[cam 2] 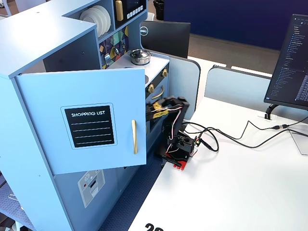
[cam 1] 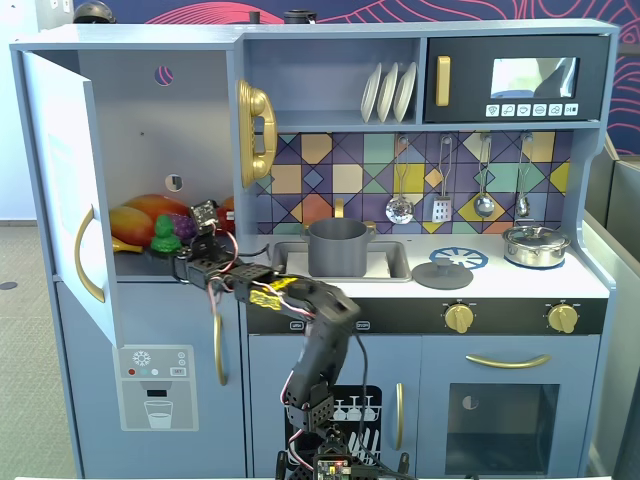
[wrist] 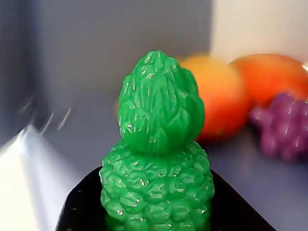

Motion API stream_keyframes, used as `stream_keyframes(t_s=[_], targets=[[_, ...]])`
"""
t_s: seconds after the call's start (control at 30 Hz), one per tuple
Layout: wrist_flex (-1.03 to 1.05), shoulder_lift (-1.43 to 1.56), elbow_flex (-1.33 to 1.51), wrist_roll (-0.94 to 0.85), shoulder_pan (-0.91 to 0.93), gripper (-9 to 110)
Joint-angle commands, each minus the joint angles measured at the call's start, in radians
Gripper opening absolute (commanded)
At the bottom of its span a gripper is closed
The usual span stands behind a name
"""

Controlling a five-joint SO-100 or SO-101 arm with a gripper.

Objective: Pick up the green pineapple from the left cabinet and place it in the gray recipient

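One fixed view faces the left cabinet (cam 1: 150, 150) frontally, another sidelong behind its door; the wrist view sits inside.

White desk (cam 2: 250, 192) carries the arm base (cam 2: 181, 150), black cables (cam 2: 231, 134), monitor stand (cam 2: 270, 113); toy kitchen (cam 2: 57, 57) just beside it.

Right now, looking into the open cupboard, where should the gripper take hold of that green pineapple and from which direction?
Grip the green pineapple around its wide bumpy lower body, not the tapering crown. It stands upright in the left cabinet, and the gripper has already come in level through the open front, with its jaws around it. The mango and grapes sit behind it, so stop short of them.
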Motion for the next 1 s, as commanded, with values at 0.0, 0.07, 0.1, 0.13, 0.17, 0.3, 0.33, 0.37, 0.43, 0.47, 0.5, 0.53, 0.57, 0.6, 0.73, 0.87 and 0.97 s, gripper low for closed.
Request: stream_keyframes(t_s=[0.0, 0.07, 0.1, 0.13, 0.17, 0.3, 0.33, 0.37, 0.43, 0.47, 0.5, 0.53, 0.57, 0.6, 0.73, 0.87, 0.97], targets=[[0.341, 0.465, 0.034, -0.091, -0.078, 0], [0.383, 0.635, 0.107, -0.118, -0.101, 0], [0.422, 0.709, 0.123, -0.112, -0.097, 0], [0.454, 0.773, 0.127, -0.092, -0.074, 0], [0.459, 0.833, 0.138, -0.077, -0.04, 0], [0.578, 0.98, 0.101, 0.02, 0.183, 0], [0.621, 0.997, 0.084, 0.032, 0.241, 0], [0.652, 1.008, 0.067, 0.051, 0.305, 0], [0.678, 1.009, 0.048, 0.074, 0.445, 0], [0.68, 1.003, 0.04, 0.087, 0.509, 0], [0.683, 0.991, 0.038, 0.091, 0.574, 0], [0.689, 0.971, 0.038, 0.089, 0.63, 0], [0.689, 0.945, 0.034, 0.097, 0.683, 0], [0.689, 0.908, 0.025, 0.107, 0.726, 0], [0.623, 0.707, -0.038, 0.16, 0.87, 0], [0.535, 0.488, -0.152, 0.155, 0.936, 0], [0.509, 0.337, -0.259, 0.138, 0.954, 0]])
